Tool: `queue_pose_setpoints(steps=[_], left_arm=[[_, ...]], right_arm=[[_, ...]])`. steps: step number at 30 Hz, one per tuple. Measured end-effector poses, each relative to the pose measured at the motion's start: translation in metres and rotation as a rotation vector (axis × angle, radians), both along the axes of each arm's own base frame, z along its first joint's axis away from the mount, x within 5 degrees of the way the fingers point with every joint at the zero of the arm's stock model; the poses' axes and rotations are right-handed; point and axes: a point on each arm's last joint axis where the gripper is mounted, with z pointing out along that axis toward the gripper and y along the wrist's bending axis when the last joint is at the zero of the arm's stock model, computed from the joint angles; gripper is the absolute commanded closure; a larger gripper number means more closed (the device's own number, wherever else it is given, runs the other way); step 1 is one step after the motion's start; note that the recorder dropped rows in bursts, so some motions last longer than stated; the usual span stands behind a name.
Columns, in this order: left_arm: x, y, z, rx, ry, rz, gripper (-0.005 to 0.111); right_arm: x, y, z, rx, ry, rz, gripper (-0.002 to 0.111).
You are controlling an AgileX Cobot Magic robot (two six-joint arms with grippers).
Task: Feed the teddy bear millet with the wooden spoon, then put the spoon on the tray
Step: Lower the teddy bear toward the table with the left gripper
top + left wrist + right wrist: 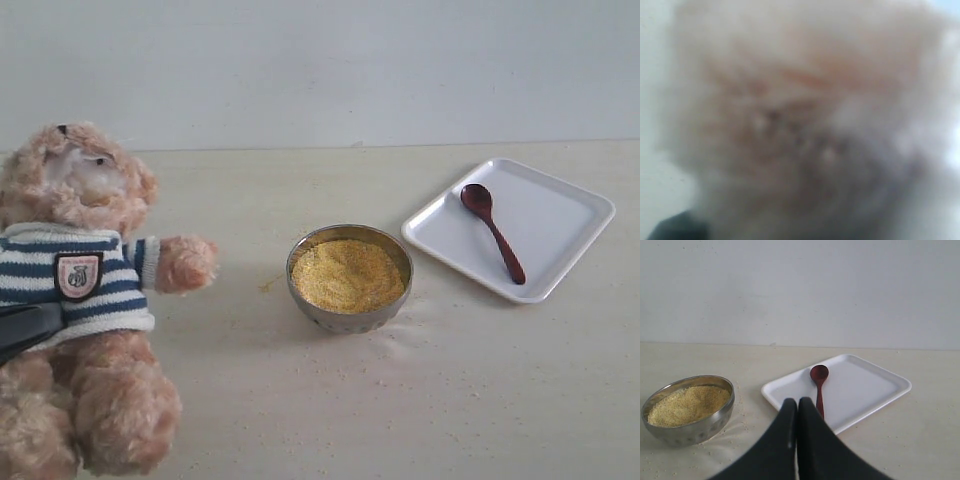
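Observation:
The teddy bear (85,300) sits at the left of the table in its striped sweater, head tipped back. My left gripper (40,322) reaches in from the left edge, a dark finger across the bear's waist; its wrist view is filled with the blurred fur of the teddy bear (800,100). The millet (347,273) fills a metal bowl (345,320) at mid-table. The wooden spoon (492,232) lies loose on the white tray (565,215) at the right. My right gripper (797,402) is shut and empty, back from the tray (865,385) and the spoon (819,382), with the millet (687,404) off to one side.
Loose grains are scattered on the table around the bowl. A plain pale wall runs behind the table's far edge. My right arm does not show in the exterior view.

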Motion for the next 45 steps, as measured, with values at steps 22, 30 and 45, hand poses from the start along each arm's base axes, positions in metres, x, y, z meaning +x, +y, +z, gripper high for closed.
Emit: queue_pose_setpoints(steps=[22, 30, 45], left_arm=[[0.020, 0.016, -0.019, 0.113, 0.101, 0.044, 0.102], [0.036, 0.020, -0.035, 0.087, 0.167, -0.006, 0.102], [0.063, 0.023, -0.054, 0.077, 0.208, -0.079, 0.102]], right_arm=[[0.000, 0.000, 0.000, 0.000, 0.000, 0.000, 0.108], [0.000, 0.000, 0.000, 0.000, 0.000, 0.000, 0.108], [0.000, 0.000, 0.000, 0.000, 0.000, 0.000, 0.108]])
